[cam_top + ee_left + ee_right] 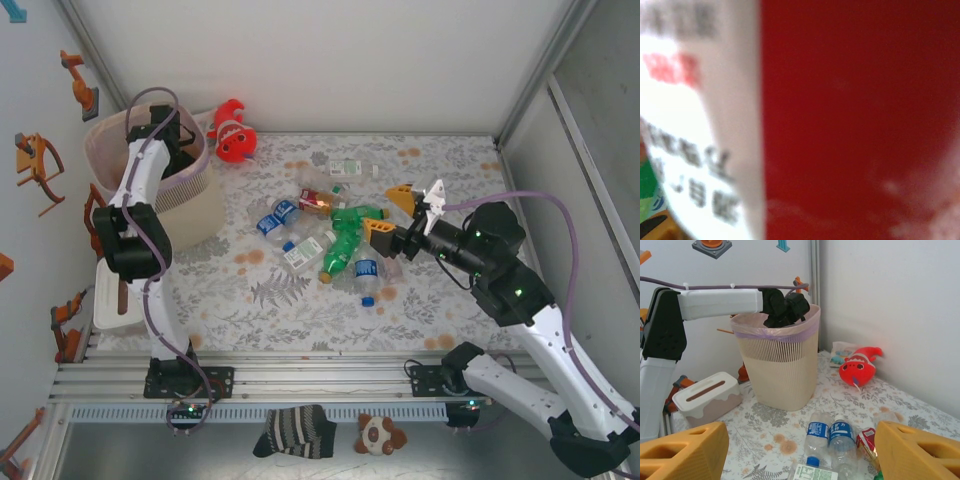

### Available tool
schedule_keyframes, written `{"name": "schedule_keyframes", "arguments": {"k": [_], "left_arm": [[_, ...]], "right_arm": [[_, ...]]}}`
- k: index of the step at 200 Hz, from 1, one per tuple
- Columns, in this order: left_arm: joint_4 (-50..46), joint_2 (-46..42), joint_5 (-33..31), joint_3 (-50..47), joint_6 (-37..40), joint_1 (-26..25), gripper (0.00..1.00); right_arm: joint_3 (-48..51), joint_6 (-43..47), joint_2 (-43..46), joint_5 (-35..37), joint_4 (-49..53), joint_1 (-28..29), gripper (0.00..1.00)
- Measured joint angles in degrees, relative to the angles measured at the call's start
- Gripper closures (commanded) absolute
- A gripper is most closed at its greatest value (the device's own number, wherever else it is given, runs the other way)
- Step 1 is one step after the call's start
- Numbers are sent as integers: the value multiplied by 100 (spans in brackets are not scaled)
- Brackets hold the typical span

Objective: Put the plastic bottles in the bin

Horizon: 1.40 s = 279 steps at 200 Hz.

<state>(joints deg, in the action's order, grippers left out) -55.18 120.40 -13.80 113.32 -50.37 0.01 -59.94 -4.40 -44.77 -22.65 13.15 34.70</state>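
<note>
Holds the left gripper (172,140) in the mouth of the bin (200,205) at the far left — spread or pinching, impossible to tell, with a blurred red-and-white label (840,125) right against its camera. Hangs the right gripper (392,213) high above the bottles (335,235), orange fingers (685,452) spread wide with nothing between. Finds those bottles heaped mid-table, crushed and lying flat, right of the bin and apart from it, with a red plush fish (233,140) just beside the bin near the back wall.
</note>
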Motion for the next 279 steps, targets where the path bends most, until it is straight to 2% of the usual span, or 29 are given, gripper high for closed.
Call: {"name": "schedule_keyframes", "arguments": {"k": [43, 78, 120, 193, 231, 279], "left_arm": [[-105, -109, 114, 17, 33, 2, 36], [-155, -243, 262, 28, 109, 4, 28], [-166, -706, 411, 48, 127, 4, 23], [109, -1825, 793, -173, 227, 4, 24], [682, -2465, 1255, -828, 527, 4, 24], [1932, -3464, 2256, -2371, 1325, 4, 21]], "right_arm": [[0, 0, 7, 9, 11, 0, 24], [0, 0, 7, 9, 11, 0, 24], [0, 0, 7, 9, 11, 0, 24], [0, -2, 7, 87, 13, 0, 25], [0, -7, -52, 267, 83, 0, 26], [-2, -144, -339, 472, 306, 0, 27]]}}
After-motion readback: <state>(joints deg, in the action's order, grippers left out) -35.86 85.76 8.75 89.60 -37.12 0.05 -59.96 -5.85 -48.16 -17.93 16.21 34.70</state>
